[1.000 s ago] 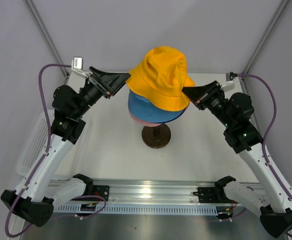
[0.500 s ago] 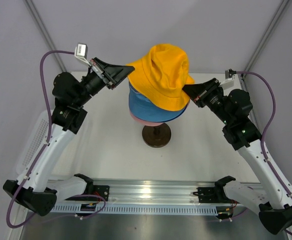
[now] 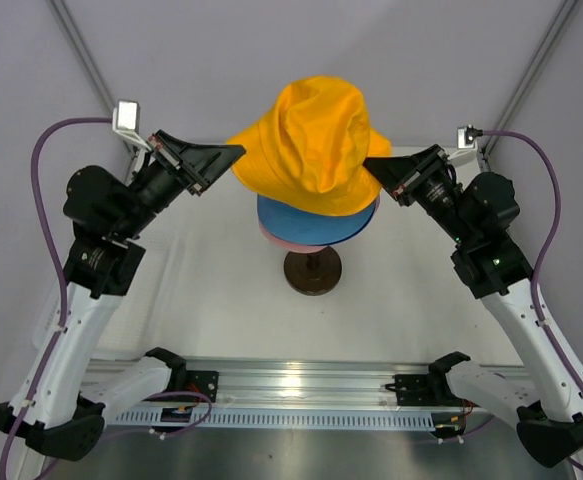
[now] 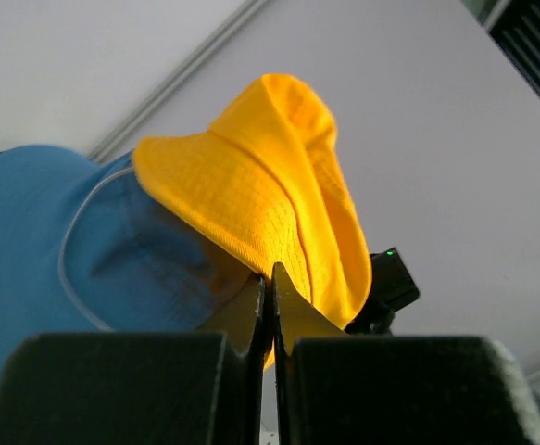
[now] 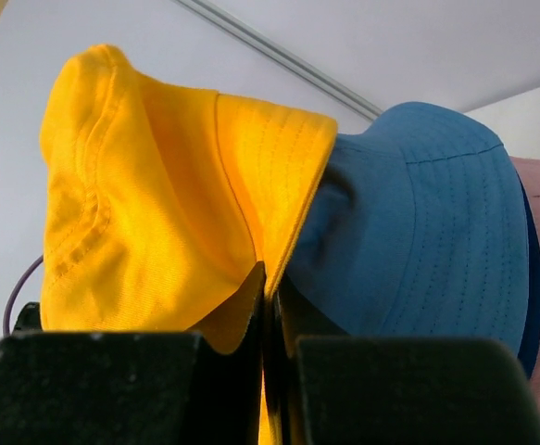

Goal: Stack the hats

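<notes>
The yellow-orange hat (image 3: 311,150) hangs stretched between my two grippers, lifted a little off the stack. The left gripper (image 3: 236,152) is shut on its left brim, and the right gripper (image 3: 369,172) is shut on its right brim. Under it sit the light blue hat (image 3: 316,222) and the pink hat (image 3: 279,240), of which only a brim edge shows. The left wrist view has the left gripper (image 4: 270,278) pinching the yellow brim (image 4: 251,199) beside the light blue hat (image 4: 56,241). In the right wrist view the right gripper (image 5: 268,278) pinches the yellow brim (image 5: 270,176). A navy sliver (image 5: 527,306) lies between blue and pink.
The stack rests on a stand with a dark round base (image 3: 312,272) at the table's middle. A white perforated tray (image 3: 59,290) lies along the left edge. A metal rail (image 3: 291,385) runs across the front between the arm bases. Frame poles rise at both back corners.
The left gripper has shut on the yellow hat's left brim. Both arms have risen, the left one also pulling leftward, so the hat is spread wider and lifted.
</notes>
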Available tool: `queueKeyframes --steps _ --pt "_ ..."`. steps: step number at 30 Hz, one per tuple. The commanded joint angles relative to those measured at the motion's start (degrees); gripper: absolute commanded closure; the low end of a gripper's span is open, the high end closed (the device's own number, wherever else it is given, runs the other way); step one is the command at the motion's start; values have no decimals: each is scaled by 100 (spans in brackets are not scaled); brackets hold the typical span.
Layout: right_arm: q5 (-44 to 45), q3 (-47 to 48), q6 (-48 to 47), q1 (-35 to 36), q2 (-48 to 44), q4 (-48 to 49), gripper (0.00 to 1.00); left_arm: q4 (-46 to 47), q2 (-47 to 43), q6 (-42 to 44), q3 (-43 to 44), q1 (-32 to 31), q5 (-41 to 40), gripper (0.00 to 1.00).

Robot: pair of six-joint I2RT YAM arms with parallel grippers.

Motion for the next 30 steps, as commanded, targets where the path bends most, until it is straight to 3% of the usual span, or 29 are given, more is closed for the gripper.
queueKeyframes --steps 1,5,10,13,19,30 --pt "-52 -47 -60 3 40 97 94 -456 -538 509 -408 110 -601 99" --pt "-8 -56 -165 12 154 19 94 -1001 -715 826 -636 189 -1313 99" --pt "10 -74 -227 3 233 -16 90 -905 -400 931 -787 277 -1113 99" --pt "133 -135 -279 3 93 -69 71 -818 -57 923 -831 277 -858 99" --pt "361 -373 -498 -14 -417 282 49 -457 216 721 -1059 277 -646 99" --pt "221 -135 -544 -23 109 633 47 -228 198 677 -1288 277 -575 99"
